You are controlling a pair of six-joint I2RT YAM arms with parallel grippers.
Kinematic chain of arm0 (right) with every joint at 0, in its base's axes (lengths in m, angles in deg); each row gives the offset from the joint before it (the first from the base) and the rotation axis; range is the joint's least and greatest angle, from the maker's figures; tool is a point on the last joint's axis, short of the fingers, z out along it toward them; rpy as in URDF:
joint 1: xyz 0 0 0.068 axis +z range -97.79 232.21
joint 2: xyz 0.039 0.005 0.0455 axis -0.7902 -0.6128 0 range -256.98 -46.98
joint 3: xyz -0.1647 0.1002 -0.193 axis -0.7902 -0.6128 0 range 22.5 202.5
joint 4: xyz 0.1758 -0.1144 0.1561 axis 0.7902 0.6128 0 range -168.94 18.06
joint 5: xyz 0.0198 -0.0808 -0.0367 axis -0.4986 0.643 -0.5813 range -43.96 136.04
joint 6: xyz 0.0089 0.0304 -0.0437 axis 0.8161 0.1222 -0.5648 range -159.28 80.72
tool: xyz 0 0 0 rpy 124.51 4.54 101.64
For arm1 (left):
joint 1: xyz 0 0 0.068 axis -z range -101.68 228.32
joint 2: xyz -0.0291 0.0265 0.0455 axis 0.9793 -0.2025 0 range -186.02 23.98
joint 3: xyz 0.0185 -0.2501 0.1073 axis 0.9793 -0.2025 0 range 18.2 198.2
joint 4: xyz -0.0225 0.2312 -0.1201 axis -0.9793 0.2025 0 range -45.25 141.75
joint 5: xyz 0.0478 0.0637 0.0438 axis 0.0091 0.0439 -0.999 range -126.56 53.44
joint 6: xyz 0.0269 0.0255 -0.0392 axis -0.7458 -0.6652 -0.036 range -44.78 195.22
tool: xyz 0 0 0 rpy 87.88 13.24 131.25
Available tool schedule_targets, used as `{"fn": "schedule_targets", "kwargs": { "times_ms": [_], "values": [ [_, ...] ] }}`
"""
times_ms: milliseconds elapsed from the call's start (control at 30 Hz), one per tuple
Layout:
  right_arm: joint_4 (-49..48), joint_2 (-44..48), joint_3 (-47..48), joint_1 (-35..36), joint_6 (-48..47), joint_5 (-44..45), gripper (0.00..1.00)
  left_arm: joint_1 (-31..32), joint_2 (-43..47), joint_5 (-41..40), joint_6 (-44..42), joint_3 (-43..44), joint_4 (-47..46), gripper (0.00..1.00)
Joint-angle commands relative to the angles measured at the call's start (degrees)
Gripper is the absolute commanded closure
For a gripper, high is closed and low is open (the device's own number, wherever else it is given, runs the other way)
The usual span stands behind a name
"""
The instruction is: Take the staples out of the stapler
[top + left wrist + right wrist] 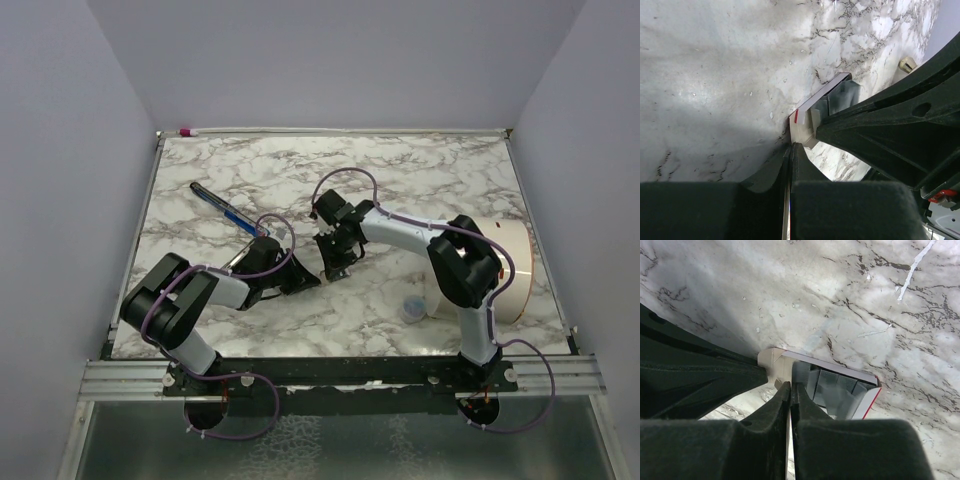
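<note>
Centre: left gripper (791,150) and right gripper (790,388), jaws of left pinching flap of open box (840,390), jaws of right at staples inside; stapler (224,209) lies upper left, well apart

I count: one stapler (228,212), one white tub (508,268), one small box (821,94) between left claw (791,150) and right claw (790,387), perhaps four staple strips (832,387) inside.

Smooth, faintly glossy marble-patterned tabletop (400,170) under the small box (840,369); matt white-and-beige cardboard on that box; shiny silvery-grey metal staples (832,390) inside it
</note>
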Motion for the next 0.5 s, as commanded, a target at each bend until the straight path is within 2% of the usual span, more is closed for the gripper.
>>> {"fn": "schedule_targets", "kwargs": {
  "times_ms": [0,467],
  "values": [
    [1.19,-0.91,1.97,0.54,0.05,3.23,0.97,0.25,1.18,-1.43,-0.75,0.12,0.81,1.0],
    [1.07,1.99,2.4,0.6,0.66,1.23,0.99,0.33,1.26,-1.49,-0.6,-0.1,0.56,1.0]
  ]
}}
